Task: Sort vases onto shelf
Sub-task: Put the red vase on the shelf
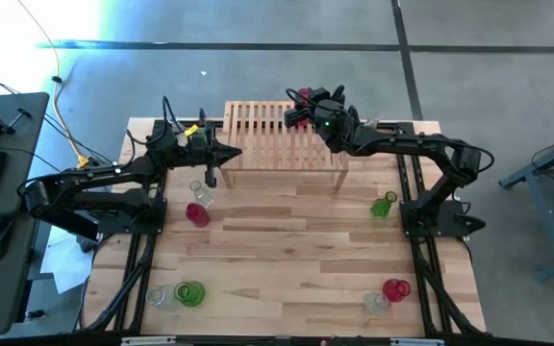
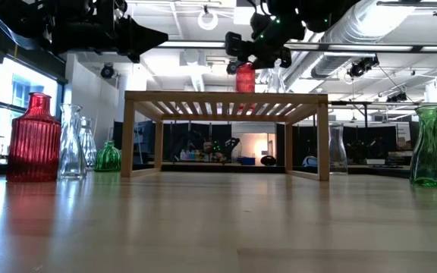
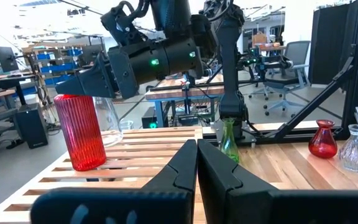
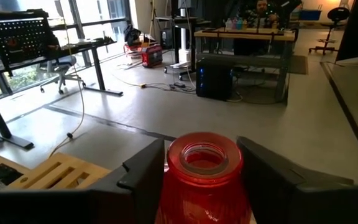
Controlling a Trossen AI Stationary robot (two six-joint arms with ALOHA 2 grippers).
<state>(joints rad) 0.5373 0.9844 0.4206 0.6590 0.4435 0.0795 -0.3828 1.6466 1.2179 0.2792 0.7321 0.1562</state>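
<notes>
We see a ribbed red vase [image 3: 79,132] on the pale slatted wood shelf [image 1: 282,135], between black fingers [image 4: 143,171]. On the left stand another ribbed red vase [image 2: 33,139], clear ones [image 2: 72,142] and a small green one [image 2: 108,157]; on the right, a ribbed green vase [image 2: 433,148]. The table [image 1: 296,259] is light planks.

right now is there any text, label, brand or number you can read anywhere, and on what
None can be read.
The red ribbed vase on the shelf is bare glass, with no label.
The other vases, such as the green one, show no label either.
The arm casings show only green lights, no marking that can be made out.
Boxes and bottles on benches in the room behind are too small and blurred to read.
</notes>
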